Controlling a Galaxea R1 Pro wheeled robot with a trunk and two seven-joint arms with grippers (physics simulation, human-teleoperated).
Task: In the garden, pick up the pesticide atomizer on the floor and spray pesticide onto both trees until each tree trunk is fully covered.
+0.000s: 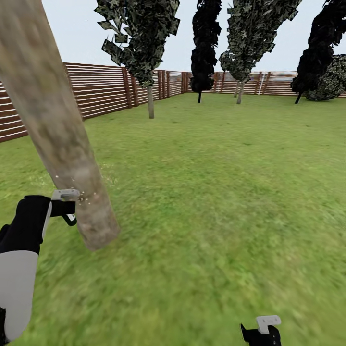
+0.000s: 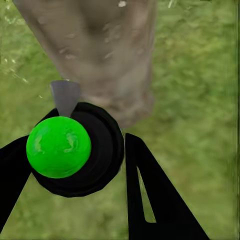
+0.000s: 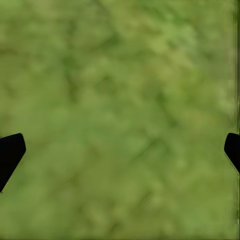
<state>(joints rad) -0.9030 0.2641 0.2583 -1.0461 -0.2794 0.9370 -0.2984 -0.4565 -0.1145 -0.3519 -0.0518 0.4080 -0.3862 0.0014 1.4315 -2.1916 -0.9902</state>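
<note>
While the left pincer point(image 2: 75, 165) grips the small dark pesticide atomizer with its green spot point(image 2: 58, 147), its nozzle points at the near-left mottled grey-brown tree trunk point(image 1: 62, 144); pale droplets speckle the bark, so spraying seems underway. Further tall trees stand far off by the fence, so one more trunk is likely left; the right pincer point(image 3: 120, 150) hangs spread and empty over grass point(image 3: 125, 100).

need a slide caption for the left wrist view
Left gripper holding green-spotted dark atomizer, nozzle toward mottled grey-brown tree trunk.

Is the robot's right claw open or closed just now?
Open. In the wrist view, the right claw has fingertips at opposite edges, with just grass between them.
</note>
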